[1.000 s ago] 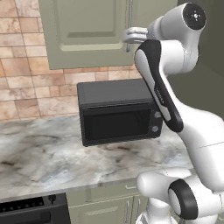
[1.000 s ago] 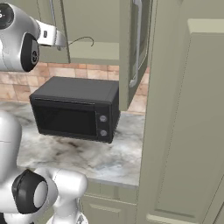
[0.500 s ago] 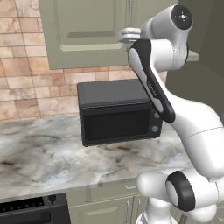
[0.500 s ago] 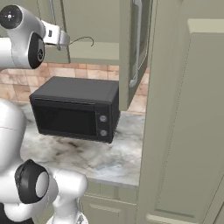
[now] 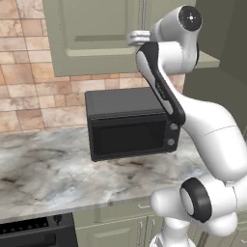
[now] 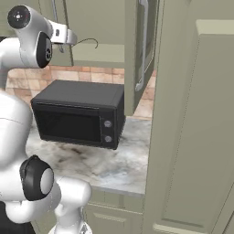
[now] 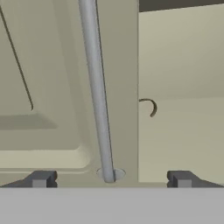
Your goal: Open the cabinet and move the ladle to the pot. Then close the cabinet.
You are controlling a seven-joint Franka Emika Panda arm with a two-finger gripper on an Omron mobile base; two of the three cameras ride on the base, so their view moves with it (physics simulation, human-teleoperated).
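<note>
Left base view: the arm is reaching up to the cabinet (image 5: 106,38) above the microwave (image 5: 130,123); right base view: one door is standing open, exposing the ladle (image 6: 87,42) on the shelf; hand view: the pincer (image 7: 111,178), fully spread and empty, is moving in towards the closed door's bar handle (image 7: 97,87), presumably for pulling.

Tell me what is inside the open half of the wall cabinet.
On the shelf of the cabinet, only the thin curved end of the ladle shows. The closed left door and the arm cover the rest of it.
</note>
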